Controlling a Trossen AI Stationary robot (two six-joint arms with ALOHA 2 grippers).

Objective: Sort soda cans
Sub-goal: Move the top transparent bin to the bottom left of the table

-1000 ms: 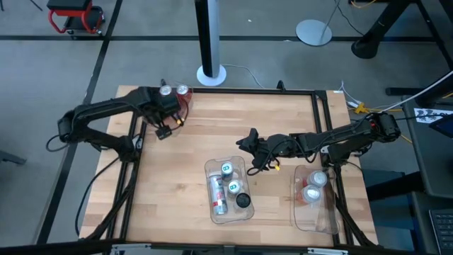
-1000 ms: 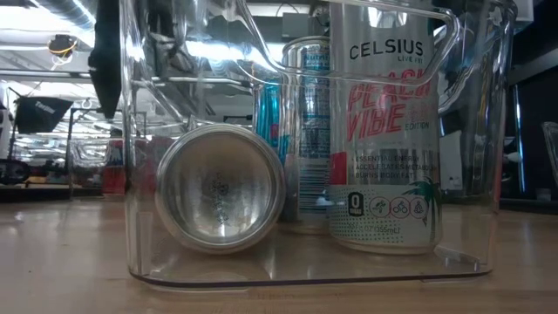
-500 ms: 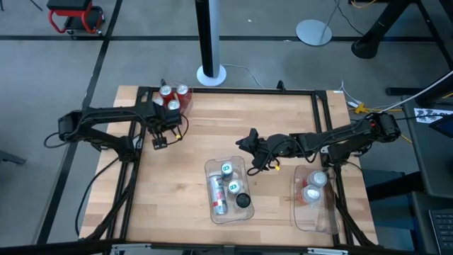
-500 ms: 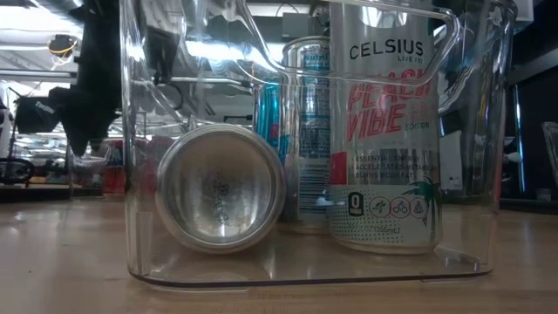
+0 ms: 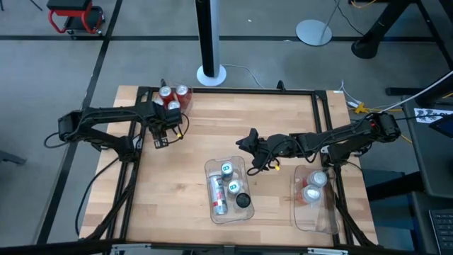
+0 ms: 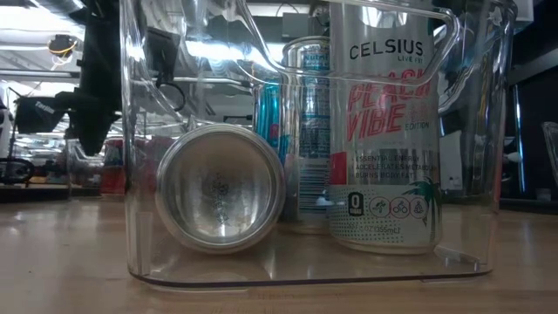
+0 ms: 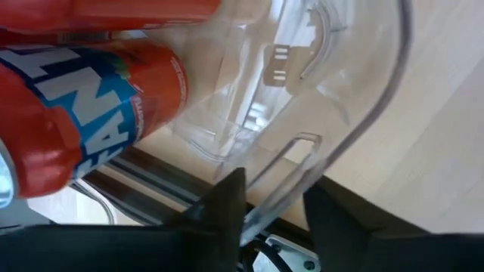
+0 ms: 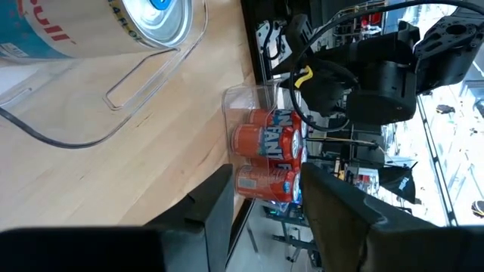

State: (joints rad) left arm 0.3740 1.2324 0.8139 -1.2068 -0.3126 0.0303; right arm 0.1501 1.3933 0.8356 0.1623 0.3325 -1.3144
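Red soda cans (image 5: 173, 99), position? (Operator)

Technician: Four stand upright in the clear bin (image 5: 187, 108) at the table's (image 5: 283, 120) far-left corner.

Operator: Left gripper (image 5: 174, 119)?

Technician: At that bin's near side. Its jaws are narrow and closing on the bin's clear rim (image 7: 333, 159).

Operator: Right gripper (image 5: 266, 163)?

Technician: Mid-table, just beside the middle bin (image 5: 210, 170). Its jaws are narrowly parted and hold nothing.

Operator: Other cans?

Technician: The middle bin holds several, one silver can (image 5: 218, 195) lying down. The right bin (image 5: 311, 216) holds two.
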